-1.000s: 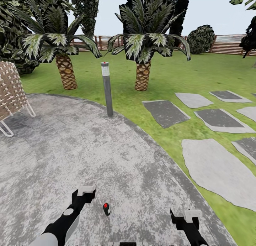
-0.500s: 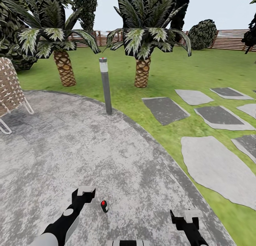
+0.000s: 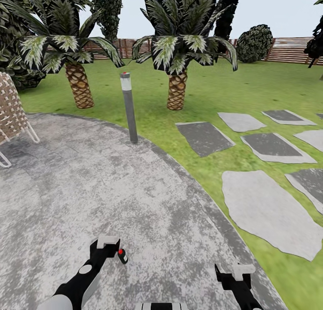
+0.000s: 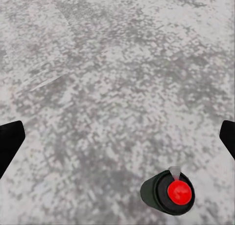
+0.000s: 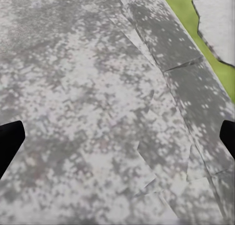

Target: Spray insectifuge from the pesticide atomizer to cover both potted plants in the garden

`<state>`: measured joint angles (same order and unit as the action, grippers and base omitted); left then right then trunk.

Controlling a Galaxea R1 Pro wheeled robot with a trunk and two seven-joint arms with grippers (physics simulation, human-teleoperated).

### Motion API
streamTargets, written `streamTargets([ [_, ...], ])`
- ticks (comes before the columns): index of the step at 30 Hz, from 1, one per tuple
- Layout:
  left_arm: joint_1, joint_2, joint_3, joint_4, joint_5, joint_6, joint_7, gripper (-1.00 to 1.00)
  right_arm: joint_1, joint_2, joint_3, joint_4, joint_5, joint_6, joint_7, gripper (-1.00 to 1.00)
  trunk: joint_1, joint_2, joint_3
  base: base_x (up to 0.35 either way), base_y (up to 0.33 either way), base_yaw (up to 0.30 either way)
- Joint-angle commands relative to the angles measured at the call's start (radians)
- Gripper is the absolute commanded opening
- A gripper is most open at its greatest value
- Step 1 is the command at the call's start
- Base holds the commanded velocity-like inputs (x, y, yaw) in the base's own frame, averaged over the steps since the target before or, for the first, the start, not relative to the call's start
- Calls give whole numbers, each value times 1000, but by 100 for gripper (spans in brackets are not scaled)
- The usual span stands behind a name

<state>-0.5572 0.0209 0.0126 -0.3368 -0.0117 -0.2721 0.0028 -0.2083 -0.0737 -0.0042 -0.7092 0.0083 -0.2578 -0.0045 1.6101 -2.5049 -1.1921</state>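
The pesticide atomizer (image 3: 122,255) stands upright on the mottled grey paving, a small dark bottle seen from above with a red top. It sits just right of my left gripper (image 3: 106,246), close beside it and apart from it. In the left wrist view the atomizer (image 4: 169,191) lies ahead and off to one side of the open left gripper (image 4: 117,137), whose black fingertips (image 4: 10,143) show at the frame's edges. My right gripper (image 3: 231,274) hangs open over bare paving (image 5: 98,112). The potted plants are out of view.
A grey bollard light (image 3: 129,107) stands at the paving's far edge. Two palms (image 3: 177,45) with scaly trunks grow on the lawn behind it. A woven chair (image 3: 11,112) is at the left, stepping stones (image 3: 264,207) at the right, and a slat fence (image 3: 291,50) at the back.
The whole view has shifted as the robot moved. The atomizer now sits close beside my left gripper, where a second ago it stood further to the right. Both grippers stay open.
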Motion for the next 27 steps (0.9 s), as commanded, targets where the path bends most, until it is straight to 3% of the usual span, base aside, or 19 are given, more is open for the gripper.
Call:
streamTargets([
  [1, 0, 0, 1, 1, -1, -3, 0, 100, 0, 0, 0, 1, 1, -3, -1, 100, 0, 0, -1, -9, -9, 0],
  [8, 0, -1, 2, 0, -2, -4, 1, 100, 0, 0, 0, 2, 1, -3, -2, 100, 0, 0, -5, -1, -27, 16],
  [21, 0, -2, 3, -1, -4, -3, 2, 100, 0, 0, 0, 1, 1, -3, -2, 100, 0, 0, -17, 0, -252, 178],
  [27, 1, 1, 3, -1, -1, -4, 2, 100, 0, 0, 0, 1, 1, -3, -2, 100, 0, 0, -18, 0, -194, 40],
])
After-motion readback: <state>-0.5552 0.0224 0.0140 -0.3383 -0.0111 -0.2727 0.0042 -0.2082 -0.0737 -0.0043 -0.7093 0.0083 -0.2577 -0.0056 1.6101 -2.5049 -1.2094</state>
